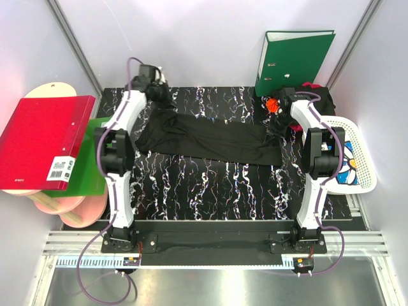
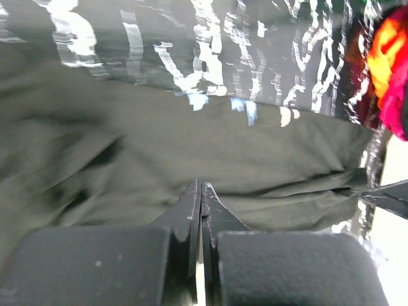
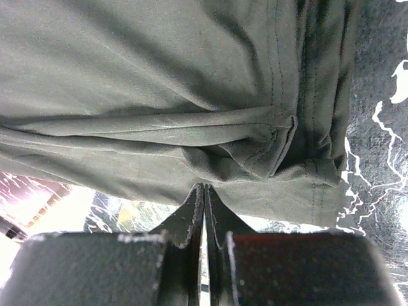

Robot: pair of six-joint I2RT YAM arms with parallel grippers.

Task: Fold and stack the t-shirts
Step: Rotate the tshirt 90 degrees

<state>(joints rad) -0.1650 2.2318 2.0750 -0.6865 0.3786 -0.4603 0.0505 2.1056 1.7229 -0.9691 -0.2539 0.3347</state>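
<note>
A plain black t-shirt (image 1: 210, 137) lies stretched in a long band across the back of the marbled table. My left gripper (image 1: 160, 97) is shut above its bunched left end; in the left wrist view the shut gripper (image 2: 201, 185) holds no cloth. My right gripper (image 1: 278, 125) is shut over the right end; in the right wrist view the hemmed edge lies free of the gripper. An orange-red shirt (image 1: 273, 104) and dark shirts (image 1: 319, 99) are piled at the back right. The orange-red shirt also shows in the left wrist view (image 2: 389, 57).
A white lattice basket (image 1: 360, 150) at the right edge holds a printed cloth (image 1: 346, 173). A green ring binder (image 1: 296, 54) stands against the back wall. A red binder (image 1: 44, 140), a green folder (image 1: 92, 169) and wooden boards lie off the table's left side.
</note>
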